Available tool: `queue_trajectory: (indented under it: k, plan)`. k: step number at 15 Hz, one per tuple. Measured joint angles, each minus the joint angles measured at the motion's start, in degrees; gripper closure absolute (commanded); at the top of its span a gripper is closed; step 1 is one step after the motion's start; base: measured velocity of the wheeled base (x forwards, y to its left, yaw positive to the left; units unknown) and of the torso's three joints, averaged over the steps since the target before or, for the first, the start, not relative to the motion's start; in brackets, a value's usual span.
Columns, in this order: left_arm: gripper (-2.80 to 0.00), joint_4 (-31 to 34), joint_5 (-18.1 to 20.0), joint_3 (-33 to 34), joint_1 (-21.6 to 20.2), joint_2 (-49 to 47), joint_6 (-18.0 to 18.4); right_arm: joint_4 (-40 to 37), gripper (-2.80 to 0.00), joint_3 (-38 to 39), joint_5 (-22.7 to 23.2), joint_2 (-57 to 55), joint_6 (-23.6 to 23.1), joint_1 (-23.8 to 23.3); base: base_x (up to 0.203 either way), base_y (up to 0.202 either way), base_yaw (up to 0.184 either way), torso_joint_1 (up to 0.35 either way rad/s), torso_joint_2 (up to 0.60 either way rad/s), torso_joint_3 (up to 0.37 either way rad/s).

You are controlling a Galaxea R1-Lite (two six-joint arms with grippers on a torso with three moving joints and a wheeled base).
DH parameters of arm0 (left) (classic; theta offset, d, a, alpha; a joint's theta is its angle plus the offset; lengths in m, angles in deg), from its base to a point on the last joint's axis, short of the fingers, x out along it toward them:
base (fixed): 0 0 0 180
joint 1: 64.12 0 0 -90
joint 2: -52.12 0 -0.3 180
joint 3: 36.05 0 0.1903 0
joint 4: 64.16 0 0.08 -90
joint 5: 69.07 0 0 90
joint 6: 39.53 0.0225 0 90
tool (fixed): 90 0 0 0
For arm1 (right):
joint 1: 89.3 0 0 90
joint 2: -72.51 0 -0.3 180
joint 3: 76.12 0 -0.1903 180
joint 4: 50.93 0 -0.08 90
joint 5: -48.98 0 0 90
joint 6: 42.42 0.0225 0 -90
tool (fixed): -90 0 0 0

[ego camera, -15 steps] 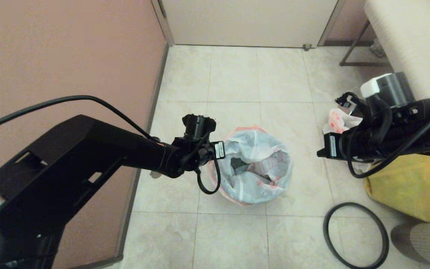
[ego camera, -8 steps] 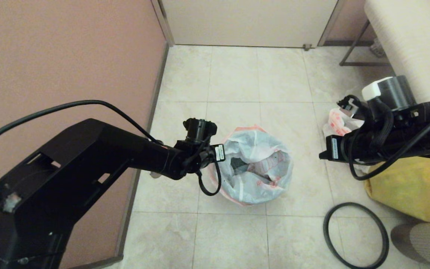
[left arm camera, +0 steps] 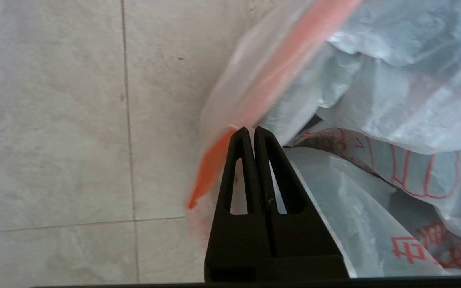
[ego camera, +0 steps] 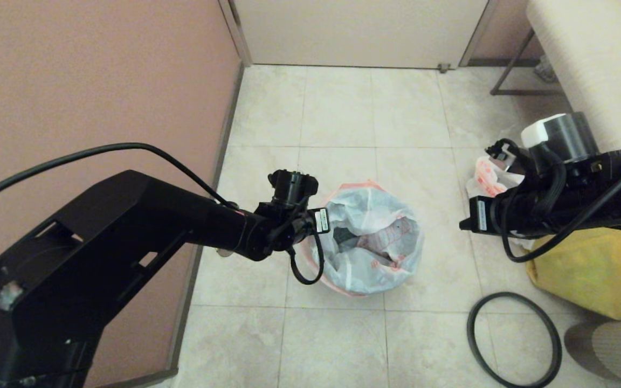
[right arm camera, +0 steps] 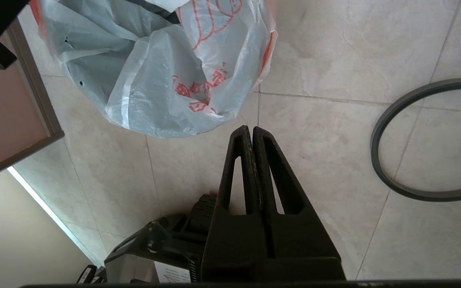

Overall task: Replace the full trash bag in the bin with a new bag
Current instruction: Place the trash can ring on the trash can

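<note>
The full trash bag (ego camera: 367, 242), translucent white with a red-orange band at its mouth, stands open on the tiled floor; the bin is hidden under it. My left gripper (left arm camera: 252, 129) is shut, its tips right at the orange rim (left arm camera: 278, 76) on the bag's left side; I cannot tell whether film is pinched. My right gripper (right arm camera: 252, 128) is shut on nothing above bare tile, to the right of the bag (right arm camera: 166, 72). The new bag (ego camera: 485, 175), limp white with red print, lies behind my right arm (ego camera: 553, 205). The dark grey hoop (ego camera: 515, 339) lies loose on the floor.
A yellow bag (ego camera: 596, 269) sits at the right, beside the hoop (right arm camera: 376, 140). A pink wall (ego camera: 100, 81) runs close along the left, and a pale cushioned bench (ego camera: 596, 59) stands at the far right. My own base (right arm camera: 154, 248) shows under the right gripper.
My left arm has edged slightly right, closer to the bag's rim. The right arm has hardly moved. Both grippers stay shut.
</note>
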Motion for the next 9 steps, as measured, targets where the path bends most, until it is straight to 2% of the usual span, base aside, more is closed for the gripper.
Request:
queue_trajectory:
  k: [4, 9]
  plan:
    - [0.0, -0.1, -0.2, -1.1, -0.6, -1.7, 0.0, -0.1, 0.0, 0.4, 0.1, 0.0, 0.0, 0.1, 0.0, 0.0, 0.0, 0.0, 0.0, 0.0]
    - [0.0, -0.1, -3.2, -4.2, -2.0, -4.2, -0.2, 0.0, 0.0, 0.5, 0.1, 0.2, 0.0, -0.1, 0.0, 0.0, 0.0, 0.0, 0.0, 0.0]
